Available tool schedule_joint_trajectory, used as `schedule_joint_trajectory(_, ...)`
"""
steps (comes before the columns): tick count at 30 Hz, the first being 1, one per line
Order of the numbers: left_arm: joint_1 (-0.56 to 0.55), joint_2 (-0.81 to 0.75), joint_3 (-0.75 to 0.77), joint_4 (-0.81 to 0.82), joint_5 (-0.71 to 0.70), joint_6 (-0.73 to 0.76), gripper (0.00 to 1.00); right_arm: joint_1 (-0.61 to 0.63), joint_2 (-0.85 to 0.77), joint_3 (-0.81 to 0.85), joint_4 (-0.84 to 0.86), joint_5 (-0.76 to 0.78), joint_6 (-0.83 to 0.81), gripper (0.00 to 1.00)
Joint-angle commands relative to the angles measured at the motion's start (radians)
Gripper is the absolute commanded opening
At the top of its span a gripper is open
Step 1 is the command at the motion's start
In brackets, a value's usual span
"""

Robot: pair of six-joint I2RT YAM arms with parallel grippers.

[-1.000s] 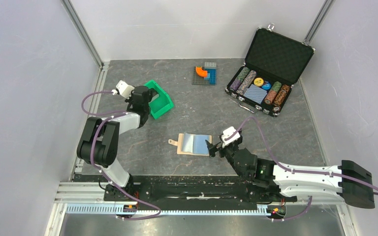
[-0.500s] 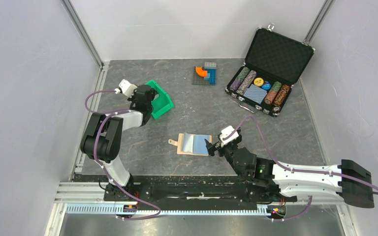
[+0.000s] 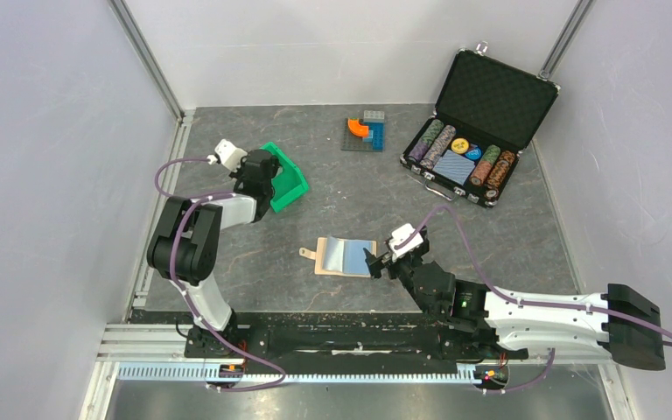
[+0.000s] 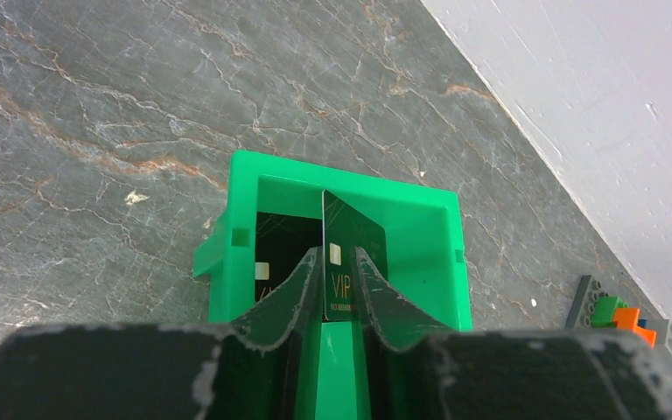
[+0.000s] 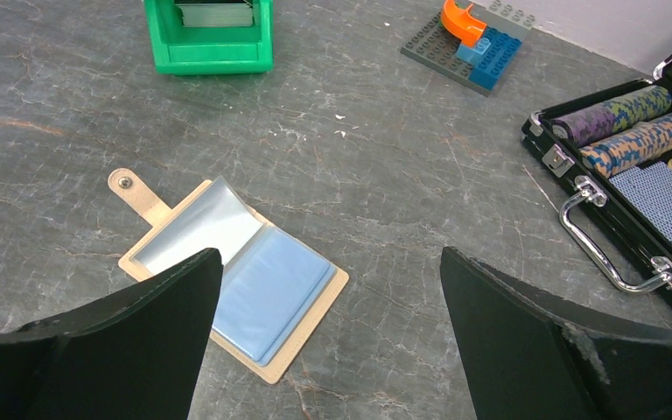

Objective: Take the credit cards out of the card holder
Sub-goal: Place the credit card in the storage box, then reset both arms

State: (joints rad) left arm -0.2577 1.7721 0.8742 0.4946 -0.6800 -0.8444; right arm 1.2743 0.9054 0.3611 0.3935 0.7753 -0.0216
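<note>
Left arm has swung a little farther over the green bin since the earlier frame; right arm barely changed. Left gripper jaws stand narrowly parted with a credit card between the tips, but it is unclear whether the pads still clamp it. That card is thin, glossy black plastic with gold "VIP" lettering and a small chip. Its long axis runs along the fingers, far end pointing down into the bin. A second card lies dark inside the bin. Right gripper is spread wide, holding nothing, just beside the card holder. The holder lies open flat on the grey marbled table, tan-edged with light blue pockets, long axis left-right, strap tab pointing left in the top view.
</note>
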Motion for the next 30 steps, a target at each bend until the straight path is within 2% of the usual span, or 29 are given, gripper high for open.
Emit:
schedule_joint_trajectory(1,-0.005,-0.005,0.04,0.005,-0.049,0.043,0.26,0.006,-0.02,0.047,0.015,-0.013,0.016,0.98)
schedule_joint_trajectory(11,-0.006,-0.042,0.045,-0.018,-0.041,0.078,0.34,0.005,-0.037,0.046,0.0,-0.025,0.02,0.98)
schedule_joint_trajectory(15,-0.006,-0.072,0.056,-0.051,-0.04,0.089,0.43,0.005,-0.044,0.045,-0.009,-0.053,0.056,0.98)
schedule_joint_trajectory(22,-0.007,-0.15,0.089,-0.141,-0.02,0.098,0.48,0.005,-0.02,0.12,-0.102,-0.069,0.102,0.98)
schedule_joint_trajectory(26,-0.006,-0.227,0.121,-0.249,0.072,0.131,0.52,0.005,-0.012,0.163,-0.172,-0.062,0.152,0.98)
schedule_joint_trajectory(30,-0.005,-0.33,0.161,-0.409,0.278,0.177,0.61,0.005,0.001,0.21,-0.264,-0.073,0.215,0.98)
